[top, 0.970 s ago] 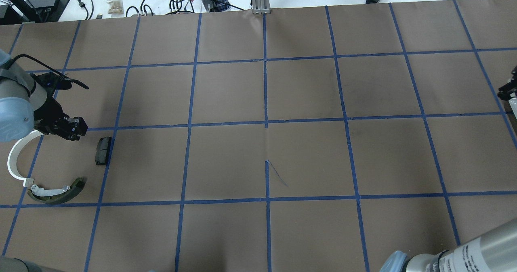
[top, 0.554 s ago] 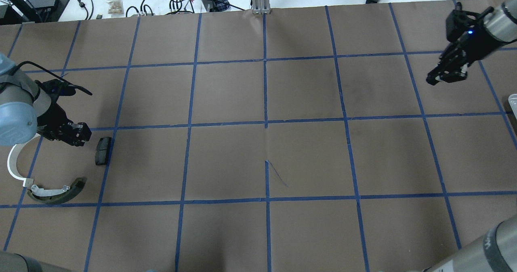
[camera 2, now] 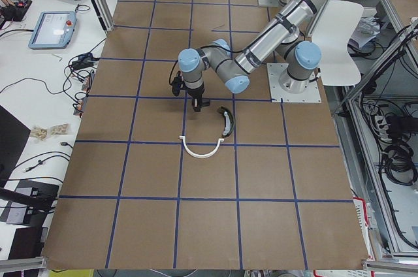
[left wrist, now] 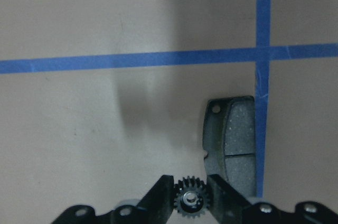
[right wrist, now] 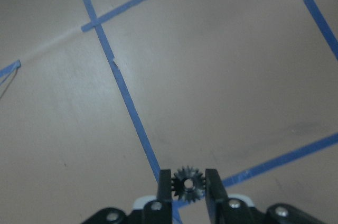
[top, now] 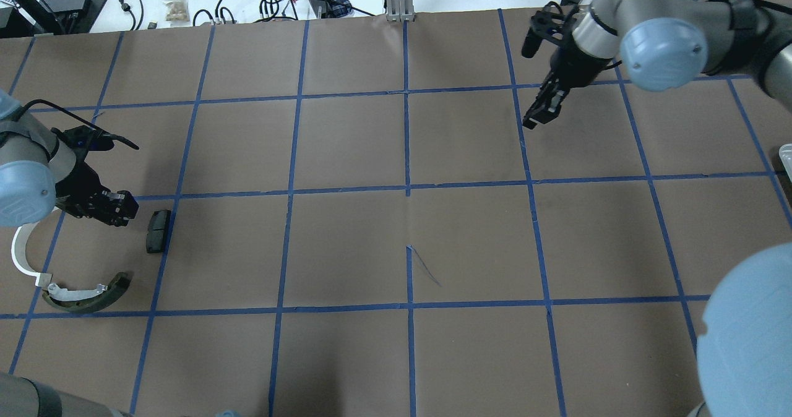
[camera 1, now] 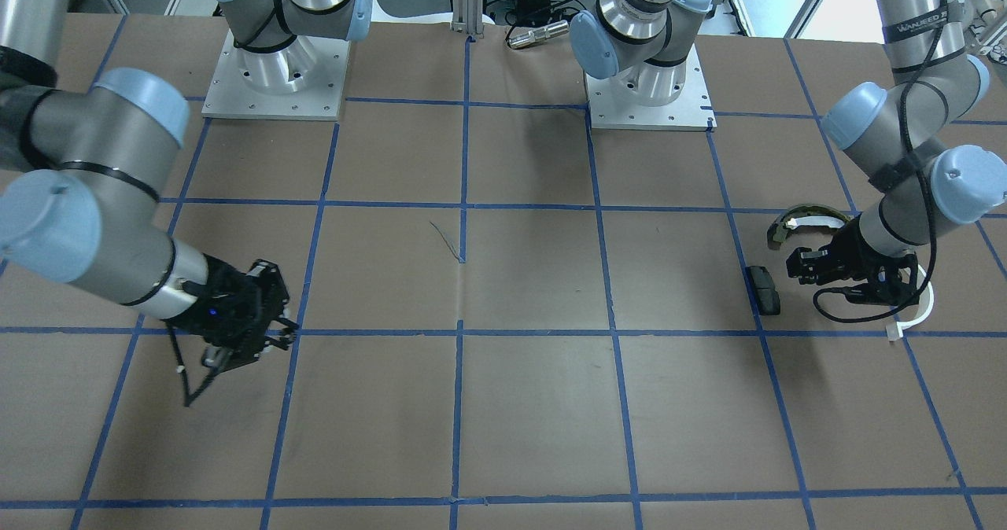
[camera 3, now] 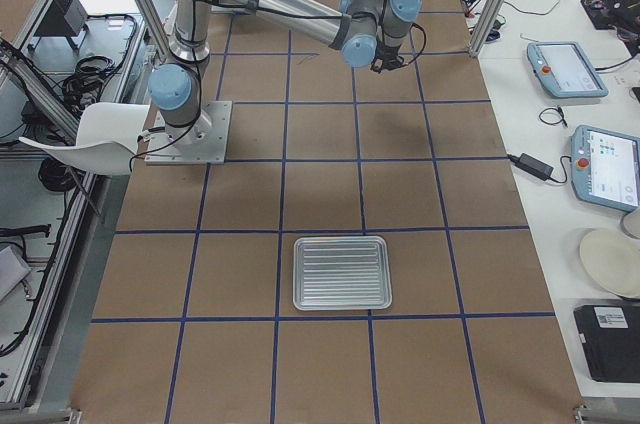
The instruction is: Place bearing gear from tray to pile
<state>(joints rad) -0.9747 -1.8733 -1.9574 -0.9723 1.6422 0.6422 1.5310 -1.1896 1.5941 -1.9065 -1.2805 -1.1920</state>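
Black bearing gear point(left wrist: 191, 201) sat clenched in my left claw point(top: 119, 209) just beside the dark pad point(left wrist: 237, 145) of the pile point(top: 93, 299), release step by my reckoning, next lower and let go; my right claw point(top: 536, 115), well apart, gripped a second gear point(right wrist: 188, 184).

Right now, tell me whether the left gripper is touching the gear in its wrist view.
Touching. Left wrist view: the gear sits pinched between the left gripper's fingers, no gap either side.

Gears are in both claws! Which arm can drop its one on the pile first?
Left. The left gripper holds its gear right beside the black pad; the right gripper is far across the table.
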